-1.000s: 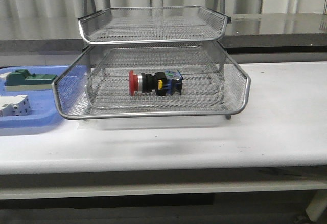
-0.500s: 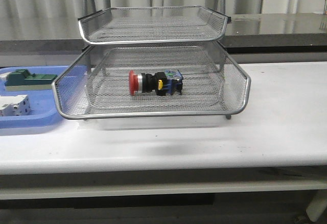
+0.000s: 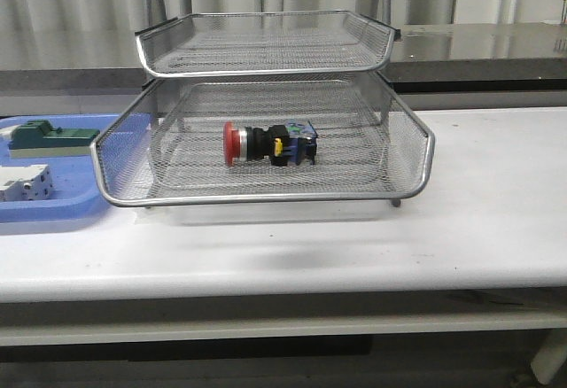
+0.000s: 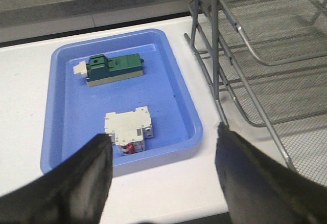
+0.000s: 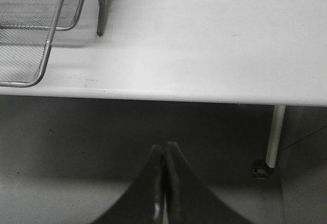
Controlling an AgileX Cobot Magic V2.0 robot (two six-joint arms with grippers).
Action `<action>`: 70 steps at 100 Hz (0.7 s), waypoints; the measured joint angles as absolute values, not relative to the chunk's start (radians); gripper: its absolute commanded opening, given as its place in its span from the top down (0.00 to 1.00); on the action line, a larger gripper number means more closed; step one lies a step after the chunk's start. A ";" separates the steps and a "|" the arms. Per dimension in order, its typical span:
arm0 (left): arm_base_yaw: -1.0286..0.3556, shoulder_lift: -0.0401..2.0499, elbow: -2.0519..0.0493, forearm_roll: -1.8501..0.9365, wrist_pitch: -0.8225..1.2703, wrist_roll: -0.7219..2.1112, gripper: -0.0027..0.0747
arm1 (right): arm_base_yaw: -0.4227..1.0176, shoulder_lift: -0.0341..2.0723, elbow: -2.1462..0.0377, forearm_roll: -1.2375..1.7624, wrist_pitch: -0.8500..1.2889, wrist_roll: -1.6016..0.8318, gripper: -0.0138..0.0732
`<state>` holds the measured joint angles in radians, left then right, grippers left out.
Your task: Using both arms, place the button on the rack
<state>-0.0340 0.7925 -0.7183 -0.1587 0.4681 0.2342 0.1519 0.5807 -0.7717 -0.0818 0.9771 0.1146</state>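
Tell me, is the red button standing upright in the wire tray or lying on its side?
On its side. The button lies flat on the mesh of the rack, red head pointing left in the front view.

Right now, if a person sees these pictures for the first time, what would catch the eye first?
The button, with its red head, lies on its side in the pulled-out tray of the rack, mid-table. To the left, a blue tray holds a green block and a white breaker.
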 measured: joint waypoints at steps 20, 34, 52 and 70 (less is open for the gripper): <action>-0.017 0.634 -0.557 -0.161 0.351 0.218 0.41 | 0.152 0.581 -0.772 -0.082 0.977 0.115 0.92; -0.017 0.541 -0.460 -0.163 0.248 0.217 0.40 | 0.152 0.581 -0.772 -0.082 0.977 0.115 0.92; -0.017 0.481 -0.402 -0.163 0.153 0.216 0.41 | 0.152 0.581 -0.772 -0.082 0.977 0.115 0.92; -0.017 0.481 -0.395 -0.163 0.129 0.216 0.41 | 0.152 0.581 -0.772 -0.082 0.977 0.115 0.92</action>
<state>-0.0173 0.4805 -0.3954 -0.1633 0.1292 0.2160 0.1519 0.5807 -0.7717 -0.0818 0.9771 0.1146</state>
